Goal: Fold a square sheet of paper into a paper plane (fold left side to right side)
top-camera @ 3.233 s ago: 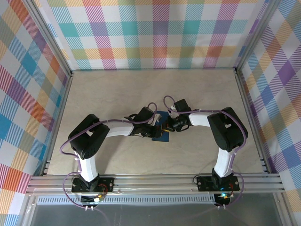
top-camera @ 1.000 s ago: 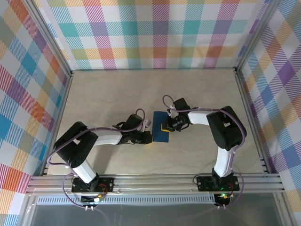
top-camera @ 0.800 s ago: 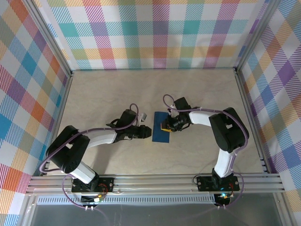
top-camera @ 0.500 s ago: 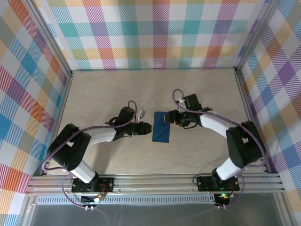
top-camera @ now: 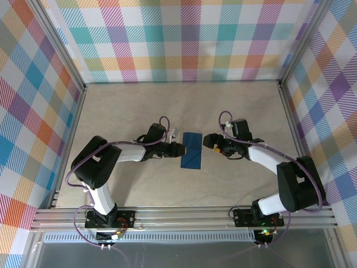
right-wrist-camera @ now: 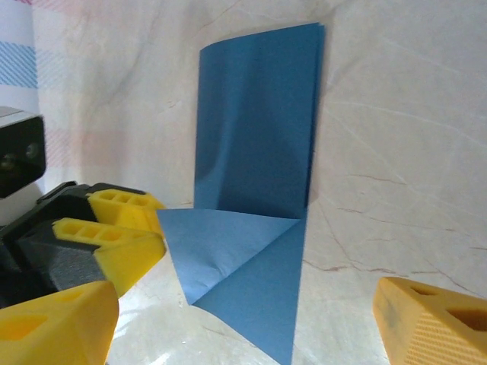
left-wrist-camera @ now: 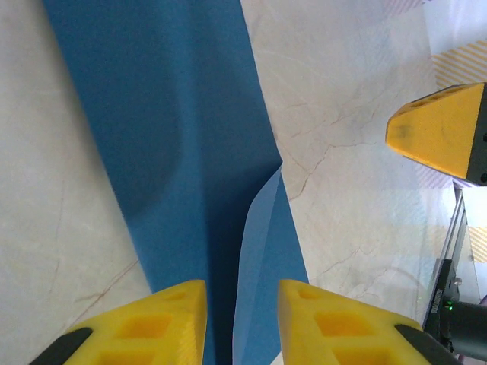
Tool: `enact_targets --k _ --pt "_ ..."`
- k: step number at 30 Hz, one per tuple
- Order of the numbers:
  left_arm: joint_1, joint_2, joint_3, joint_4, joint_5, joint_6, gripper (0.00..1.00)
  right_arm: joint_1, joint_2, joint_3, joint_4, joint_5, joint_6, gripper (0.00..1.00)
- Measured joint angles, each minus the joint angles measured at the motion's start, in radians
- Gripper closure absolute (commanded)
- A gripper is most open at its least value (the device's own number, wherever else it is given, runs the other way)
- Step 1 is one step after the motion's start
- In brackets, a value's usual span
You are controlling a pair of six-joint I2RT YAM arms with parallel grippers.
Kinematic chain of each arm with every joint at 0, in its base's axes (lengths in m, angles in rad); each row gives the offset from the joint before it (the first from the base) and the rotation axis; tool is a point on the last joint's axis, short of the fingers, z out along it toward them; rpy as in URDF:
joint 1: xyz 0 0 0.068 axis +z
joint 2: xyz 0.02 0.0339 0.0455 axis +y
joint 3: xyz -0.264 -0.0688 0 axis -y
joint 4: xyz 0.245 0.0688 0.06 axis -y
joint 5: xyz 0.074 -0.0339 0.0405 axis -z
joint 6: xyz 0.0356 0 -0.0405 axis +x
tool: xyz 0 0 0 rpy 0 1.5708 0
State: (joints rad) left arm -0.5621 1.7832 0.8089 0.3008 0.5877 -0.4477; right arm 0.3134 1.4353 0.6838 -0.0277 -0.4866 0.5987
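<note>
The left gripper is hovering at the left edge of the square sheet of paper, jaws narrowly apart beside its raised flap. The right gripper is hanging just right of the sheet, jaws spread wide, gripping nothing. The sheet is lying folded into a strip between them.

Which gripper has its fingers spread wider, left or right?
The right gripper: its yellow fingers stand at opposite sides of its wrist view, while the left gripper's leave a narrow gap over the blue paper.

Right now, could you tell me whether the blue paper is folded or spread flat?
Folded: the blue paper is a narrow doubled strip, one corner turned over as a triangular flap.
</note>
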Motion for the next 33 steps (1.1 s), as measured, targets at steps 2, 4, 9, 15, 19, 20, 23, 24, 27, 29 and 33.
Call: enact_targets --k 2,4,9,15,19,20,23,24,27,29,33 --pt "0.000 0.008 0.002 0.014 0.000 -0.002 0.87 0.000 0.017 0.000 0.030 -0.026 0.013 0.17" --pt "0.000 0.008 0.002 0.022 -0.001 -0.005 0.93 0.000 0.038 -0.002 0.056 -0.051 0.023 0.19" --pt "0.000 -0.005 -0.017 0.069 -0.012 -0.014 0.97 0.002 0.099 -0.002 0.112 -0.107 0.050 0.23" --pt "0.000 -0.072 -0.074 0.119 -0.040 -0.038 0.98 0.019 0.163 -0.001 0.164 -0.150 0.076 0.27" --pt "0.000 -0.087 -0.090 0.150 -0.051 -0.050 0.98 0.042 0.212 0.016 0.198 -0.176 0.098 0.31" --pt "0.000 -0.087 -0.093 0.154 -0.055 -0.055 0.98 0.049 0.226 0.024 0.208 -0.182 0.102 0.32" --pt "0.000 -0.087 -0.101 0.159 -0.058 -0.061 0.97 0.065 0.262 0.047 0.240 -0.196 0.120 0.35" --pt "0.000 -0.087 -0.102 0.159 -0.058 -0.061 0.96 0.069 0.274 0.055 0.253 -0.201 0.125 0.36" --pt "0.000 -0.087 -0.102 0.167 -0.060 -0.063 0.86 0.080 0.309 0.078 0.283 -0.211 0.140 0.40" --pt "0.000 -0.086 -0.102 0.174 -0.065 -0.065 0.80 0.086 0.326 0.086 0.304 -0.216 0.153 0.42" --pt "0.000 -0.064 -0.102 0.187 -0.073 -0.080 0.70 0.093 0.343 0.091 0.330 -0.219 0.169 0.45"
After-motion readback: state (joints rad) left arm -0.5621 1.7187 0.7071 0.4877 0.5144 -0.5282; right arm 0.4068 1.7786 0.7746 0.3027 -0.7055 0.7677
